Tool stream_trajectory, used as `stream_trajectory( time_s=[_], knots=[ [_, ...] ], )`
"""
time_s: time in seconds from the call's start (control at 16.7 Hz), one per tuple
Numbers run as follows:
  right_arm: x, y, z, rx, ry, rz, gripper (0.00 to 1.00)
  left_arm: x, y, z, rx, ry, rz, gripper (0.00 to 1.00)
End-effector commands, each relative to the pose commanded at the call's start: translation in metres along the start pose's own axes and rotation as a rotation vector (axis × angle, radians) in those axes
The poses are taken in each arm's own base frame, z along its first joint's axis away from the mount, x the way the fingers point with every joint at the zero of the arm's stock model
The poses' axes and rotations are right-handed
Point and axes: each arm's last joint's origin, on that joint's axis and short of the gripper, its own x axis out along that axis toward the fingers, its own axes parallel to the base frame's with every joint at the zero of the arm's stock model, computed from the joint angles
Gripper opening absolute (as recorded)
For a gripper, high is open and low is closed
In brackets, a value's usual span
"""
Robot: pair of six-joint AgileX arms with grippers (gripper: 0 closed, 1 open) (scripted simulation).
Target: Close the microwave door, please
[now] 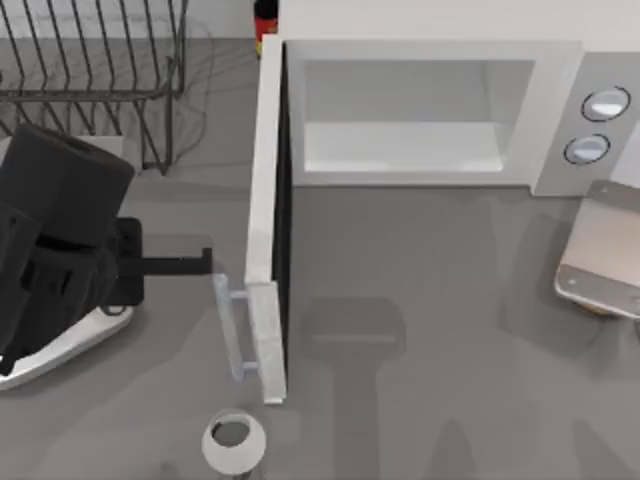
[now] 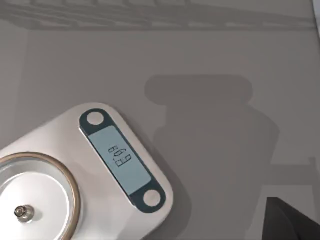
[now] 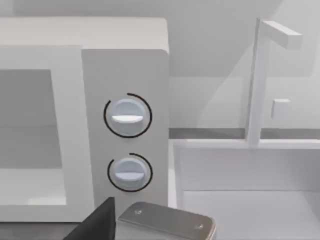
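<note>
The white microwave [image 1: 430, 55] stands at the back of the table with its pale cavity showing. The microwave door [image 1: 268, 200] is swung out about square to the front, edge-on from above. Its pale bar handle [image 1: 232, 330] sits near the free end, on the left face. My left gripper [image 1: 205, 262] reaches in from the left at the door's outer face, just above the handle and close to the panel. A dark edge of my right gripper [image 3: 97, 225] lies in the right wrist view, before the grey panel with two dials [image 3: 127, 142].
A black wire dish rack [image 1: 90, 70] stands at the back left. A white kitchen scale [image 2: 100, 175] lies under the left arm. A small white round cup [image 1: 232, 442] sits in front of the door. A flat silver object [image 1: 600, 250] lies at the right, beside a sink [image 3: 245, 170].
</note>
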Motion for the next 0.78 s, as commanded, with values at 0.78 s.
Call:
stream_trajectory(
  time_s=[0.78],
  knots=[
    [0.0,0.0,0.0,0.0,0.0,0.0,1.0,0.035,-0.016,-0.033,-0.011,-0.102,-0.098,0.0]
  ],
)
